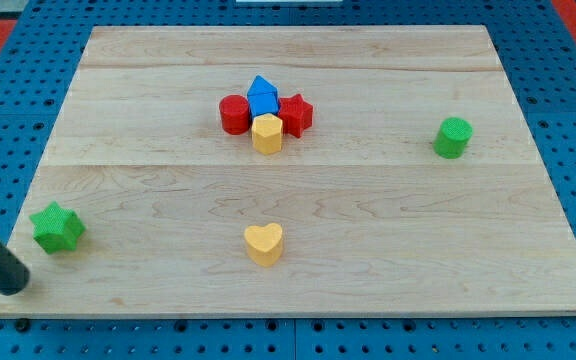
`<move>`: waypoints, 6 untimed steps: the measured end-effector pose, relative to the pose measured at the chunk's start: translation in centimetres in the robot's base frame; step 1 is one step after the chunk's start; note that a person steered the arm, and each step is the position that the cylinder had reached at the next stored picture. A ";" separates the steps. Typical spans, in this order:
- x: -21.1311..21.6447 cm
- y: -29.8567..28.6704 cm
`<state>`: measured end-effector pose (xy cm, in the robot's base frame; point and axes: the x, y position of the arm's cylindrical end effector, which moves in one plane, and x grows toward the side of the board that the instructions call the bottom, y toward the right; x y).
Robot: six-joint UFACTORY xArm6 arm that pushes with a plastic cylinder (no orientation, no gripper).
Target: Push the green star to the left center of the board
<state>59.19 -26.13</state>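
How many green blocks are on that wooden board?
2. A green star sits near the view's left edge, low down, just above my tip. A green cylinder stands alone toward the view's right. None seems hidden.

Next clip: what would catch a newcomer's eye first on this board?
Likely the tight cluster at the view's upper middle: a blue block, red cylinder, red star and yellow hexagon bunched together. Next, the green star at the lower left edge, with my tip just below and left of it.
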 end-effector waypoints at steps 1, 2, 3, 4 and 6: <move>-2.5 0.5; -4.3 0.5; -7.3 2.2; -9.9 4.3; -11.2 2.9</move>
